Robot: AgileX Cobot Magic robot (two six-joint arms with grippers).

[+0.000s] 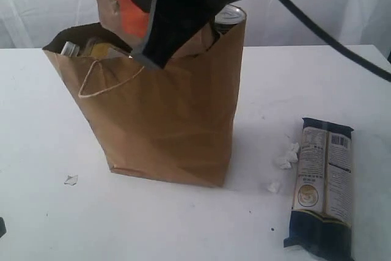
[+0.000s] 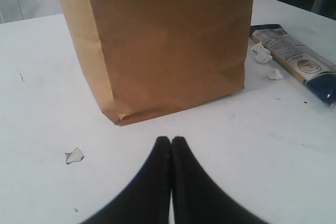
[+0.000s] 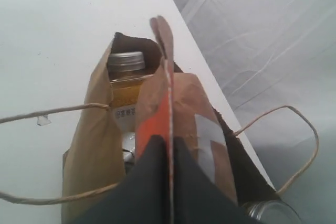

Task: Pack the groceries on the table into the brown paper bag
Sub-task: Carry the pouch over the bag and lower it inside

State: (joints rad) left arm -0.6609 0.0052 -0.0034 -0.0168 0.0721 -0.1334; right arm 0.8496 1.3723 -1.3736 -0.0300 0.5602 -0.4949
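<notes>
The paper bag [image 1: 165, 120] stands upright and open on the white table [image 1: 153, 224]. A lidded jar [image 3: 126, 62] and a can [image 1: 231, 16] show inside at opposite corners. The brown-orange pouch [image 1: 125, 1] hangs upright over its mouth. The pasta packet [image 1: 324, 187] lies flat, well apart on the right.

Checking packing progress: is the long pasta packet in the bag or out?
Out. The pasta packet lies flat on the white table beside the upright brown paper bag, not touching it.

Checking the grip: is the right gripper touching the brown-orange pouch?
Touching. The right wrist view shows the right gripper shut on the brown-orange pouch along its edge, above the brown paper bag.
</notes>
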